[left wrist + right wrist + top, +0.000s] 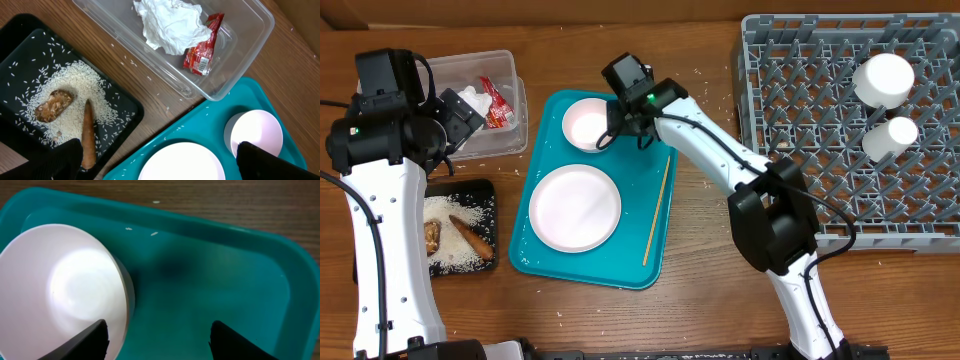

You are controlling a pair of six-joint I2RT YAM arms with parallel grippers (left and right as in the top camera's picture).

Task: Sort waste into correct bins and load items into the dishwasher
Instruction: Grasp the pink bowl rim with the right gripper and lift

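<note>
Bowl rim between spread fingers of right tool.

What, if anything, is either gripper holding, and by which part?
Nothing is held yet. The left gripper is open and empty. The right gripper has open jaws straddling the white bowl at its rim; it rests on the teal tray.

Overhead view, clock read from table centre.
- Grey dish rack at 2 o'clock: lattice base, upright pegs. Near its 1 o'clock corner sit a larger white piece and, at its 6 o'clock, a smaller white piece.
- White bowl, upright and empty, lies at 12 o'clock of the large white plate. The wooden stick lies flat at the plate's 3 o'clock.
- Clear tub at 10 o'clock holds a crumpled napkin, with a red-and-white wrapper at its 3 o'clock.
- Black tray at 8 o'clock holds a rice heap. The lumpy brown scrap lies at 9 o'clock of the long brown scrap.
</note>
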